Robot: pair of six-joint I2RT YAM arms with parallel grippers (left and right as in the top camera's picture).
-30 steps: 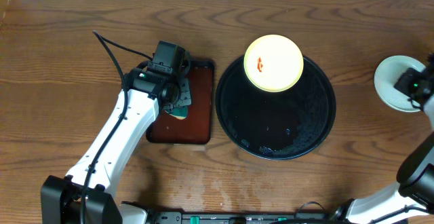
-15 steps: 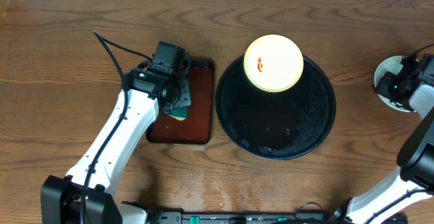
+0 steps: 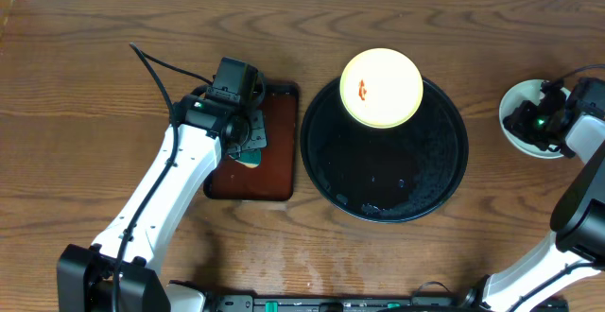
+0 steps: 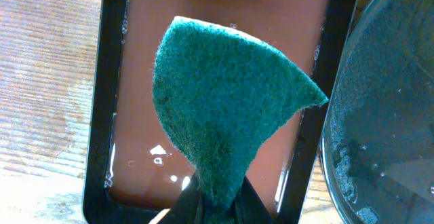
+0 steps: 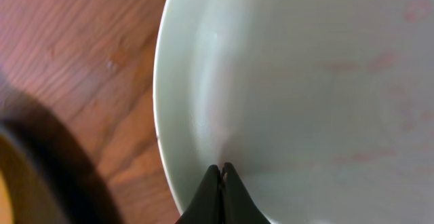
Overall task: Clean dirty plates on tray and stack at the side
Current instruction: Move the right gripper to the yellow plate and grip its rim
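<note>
A pale yellow plate (image 3: 383, 99) with a red-orange smear sits on the far part of the round black tray (image 3: 388, 175). My right gripper (image 3: 522, 123) is shut and pressed against a pale mint-white plate (image 3: 509, 113) to the right of the tray. In the right wrist view its fingers (image 5: 220, 173) press on that plate (image 5: 305, 81), which shows only faint pink traces. My left gripper (image 3: 244, 147) is shut on a green sponge (image 4: 224, 95) over the brown rectangular tray (image 3: 274, 175). A third plate is out of view.
The wet brown rectangular tray (image 4: 112, 115) lies just left of the black tray, whose rim also shows in the left wrist view (image 4: 380, 115). Bare wood-grain tabletop (image 3: 85, 85) surrounds both. A black cable (image 3: 156, 71) runs over the left arm.
My right gripper has moved left with the mint-white plate, bringing it closer to the black tray. The left arm and sponge have not moved.
</note>
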